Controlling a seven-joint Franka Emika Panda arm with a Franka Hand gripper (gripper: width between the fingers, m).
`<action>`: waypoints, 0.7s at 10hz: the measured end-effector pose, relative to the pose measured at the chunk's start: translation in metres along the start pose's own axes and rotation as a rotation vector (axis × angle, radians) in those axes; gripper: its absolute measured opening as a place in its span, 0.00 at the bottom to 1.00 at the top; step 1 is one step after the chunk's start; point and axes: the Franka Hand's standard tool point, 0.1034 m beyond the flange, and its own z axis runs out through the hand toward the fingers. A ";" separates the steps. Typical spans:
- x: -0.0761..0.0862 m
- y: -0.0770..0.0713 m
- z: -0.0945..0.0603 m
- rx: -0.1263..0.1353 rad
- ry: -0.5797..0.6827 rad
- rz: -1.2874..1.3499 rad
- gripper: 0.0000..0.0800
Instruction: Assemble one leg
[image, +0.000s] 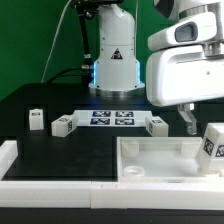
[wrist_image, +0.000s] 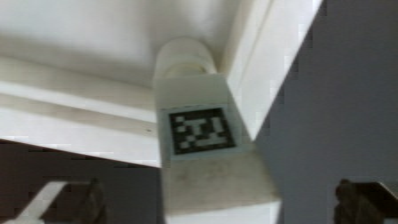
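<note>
The black counter (image: 60, 150) carries everything. The biggest piece on it is the white panel (image: 150, 160) with raised rims, lying at the near edge toward the exterior view's right.

The hand (wrist_image: 214, 203) hangs over the panel's right end. In the wrist view its dark fingers (wrist_image: 64, 200) stand spread wide, one on each side of the leg and neither touching it, so nothing is pinched.

The marker board (image: 108, 118) lies farther back near the middle of the counter. It is well apart from the work and unlikely to be disturbed.

The leg (wrist_image: 201, 130) is the tagged block at the panel's right end (image: 213, 143). It looks tilted, with its far tip against the panel's white wall. I cannot tell whether it is seated in a socket.

I see three risks here:
- The leg sits about evenly between the fingers, but on closing one finger may reach it first and push it sideways or tip it over.
- A grip on a tilted leg may hold it crooked, and it would then jam at the socket.
- Coming down too low could knock the panel's rim and shift the whole panel.

Three spare legs (image: 62, 125) flank the marker board, clear of the hand.
</note>
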 end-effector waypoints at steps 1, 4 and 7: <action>0.003 0.005 -0.002 0.013 -0.074 -0.002 0.81; 0.007 0.007 0.000 0.042 -0.246 -0.003 0.81; 0.008 0.008 0.010 0.038 -0.225 -0.002 0.81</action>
